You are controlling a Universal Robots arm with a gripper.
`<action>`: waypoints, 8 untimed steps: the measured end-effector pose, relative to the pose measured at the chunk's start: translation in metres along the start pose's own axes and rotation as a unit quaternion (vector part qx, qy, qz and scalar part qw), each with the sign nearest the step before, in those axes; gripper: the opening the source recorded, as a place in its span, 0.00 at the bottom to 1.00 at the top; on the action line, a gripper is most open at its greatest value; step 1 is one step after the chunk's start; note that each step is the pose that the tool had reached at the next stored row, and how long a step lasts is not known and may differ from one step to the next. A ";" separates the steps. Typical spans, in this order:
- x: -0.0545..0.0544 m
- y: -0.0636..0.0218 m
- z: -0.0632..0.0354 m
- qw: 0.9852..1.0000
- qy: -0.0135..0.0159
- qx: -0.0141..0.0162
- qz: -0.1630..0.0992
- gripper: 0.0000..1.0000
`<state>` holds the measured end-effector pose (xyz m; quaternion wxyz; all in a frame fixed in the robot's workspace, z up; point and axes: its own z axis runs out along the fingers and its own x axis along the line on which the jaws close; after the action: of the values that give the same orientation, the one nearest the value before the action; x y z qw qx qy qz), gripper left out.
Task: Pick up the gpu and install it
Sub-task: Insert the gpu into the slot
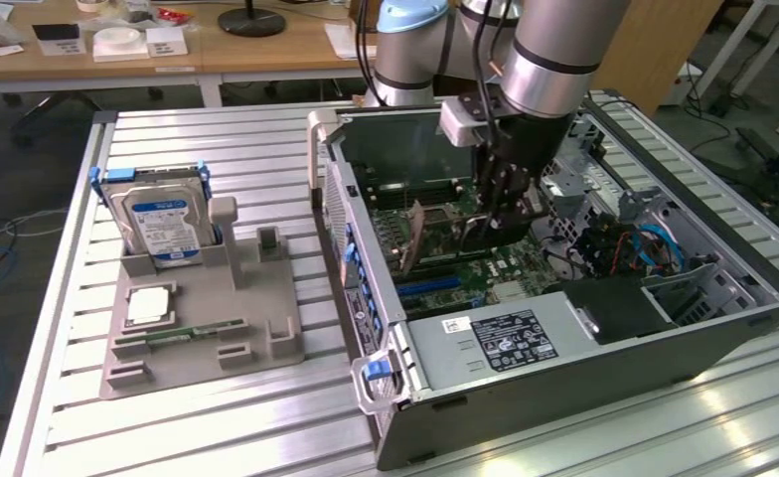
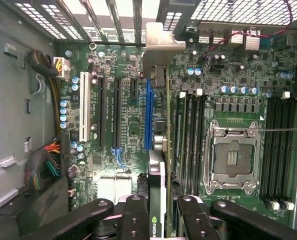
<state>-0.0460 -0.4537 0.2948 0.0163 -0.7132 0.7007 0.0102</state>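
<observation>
Ribbed aluminium table [image 1: 231,139]; wooden desks [image 1: 231,55] at 12 o'clock in exterior view. One open computer case [image 1: 628,363]. One grey fixture [image 1: 273,298] at its 9 o'clock: one hard drive [image 1: 162,224], one memory stick [image 1: 178,338]. Gripper [image 2: 161,220] fingers [image 2: 136,217] pinching gpu [image 2: 157,187], edge-on over motherboard [image 2: 133,130].

Wooden desk [image 1: 231,55], grey floor [image 1: 5,169], slatted metal table [image 1: 204,139]
</observation>
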 end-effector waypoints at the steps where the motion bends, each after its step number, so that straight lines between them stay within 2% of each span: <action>1: 0.000 0.0004 0.0007 1.000 0.000 0.000 0.000 0.27; 8: 0.001 0.0028 0.0055 1.000 0.000 0.001 -0.001 0.27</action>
<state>-0.0488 -0.4543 0.2892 0.0170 -0.7136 0.7002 0.0098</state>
